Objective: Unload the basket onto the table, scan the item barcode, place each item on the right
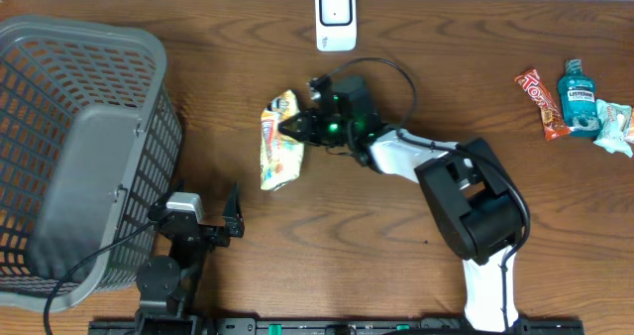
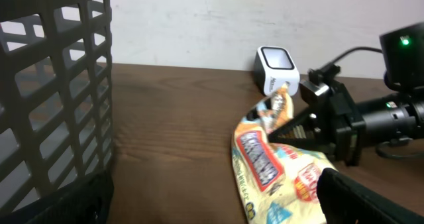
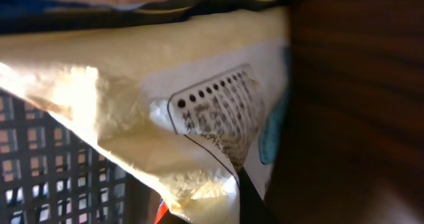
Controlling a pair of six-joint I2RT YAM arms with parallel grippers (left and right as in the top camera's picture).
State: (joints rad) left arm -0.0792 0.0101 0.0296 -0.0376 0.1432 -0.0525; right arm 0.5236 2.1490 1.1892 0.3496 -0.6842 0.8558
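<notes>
- Bag [image 1: 279, 142] is lying just left of centre in the overhead view, below and to the left of the scanner [image 1: 335, 18], which is standing at the top edge of the tabletop [image 1: 495, 38].
- Right claw [image 1: 297, 129] is pinching the bag's upper right edge, its fingers pressed together on the wrapper.
- In the left wrist view the bag [image 2: 271, 164] is draping down from the right claw [image 2: 285, 128]. Whether its lower end is resting on the wood, I cannot tell.
- Left claw [image 1: 196, 216] is waiting spread wide and gripping nothing, at lower left beside the basket [image 1: 89, 33].
- In the right wrist view the pale wrapper [image 3: 132, 105] is filling the frame and showing a printed patch [image 3: 218, 118]. It is too blurred to call a barcode.
- Judging progress: the grasp is looking done, but bag and scanner are sitting apart, so the scan itself is looking not yet done.
- What is remaining, by my reading, is finding the barcode, turning it toward the scanner face and bringing it close.
</notes>
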